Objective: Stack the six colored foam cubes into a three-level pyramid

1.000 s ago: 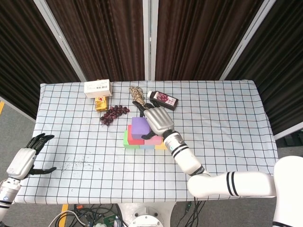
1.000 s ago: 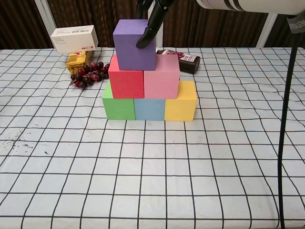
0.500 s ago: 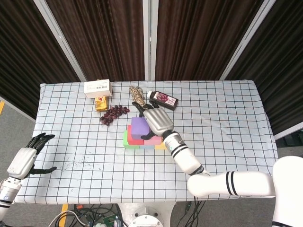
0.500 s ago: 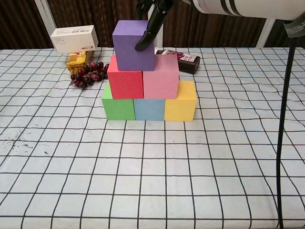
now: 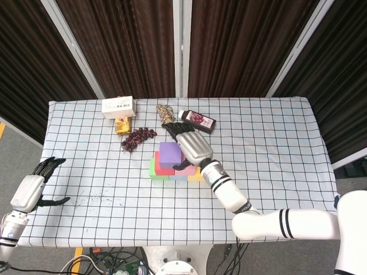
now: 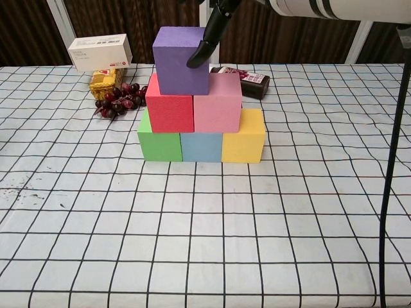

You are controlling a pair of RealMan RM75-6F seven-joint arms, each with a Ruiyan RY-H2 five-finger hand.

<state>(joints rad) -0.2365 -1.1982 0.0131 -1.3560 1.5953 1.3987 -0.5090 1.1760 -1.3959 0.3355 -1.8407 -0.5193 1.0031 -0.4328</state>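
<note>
Centrally on the checked table [image 6: 77,256], the pyramid stands: green cube [image 6: 159,142], blue cube [image 6: 201,147], yellow cube [image 6: 244,136] below, red cube [image 6: 170,106] and pink cube [image 6: 218,104] above, purple cube [image 6: 180,60] topmost, released by the right hand [image 5: 191,149]. Left hand [image 5: 31,189] hangs released, fingers apart.

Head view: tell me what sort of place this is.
Probably a robot test room, not a home: a table under a grid-checked cloth, dark curtains behind it, loose cables on the floor, and foam cubes stacked as practice props.
</note>
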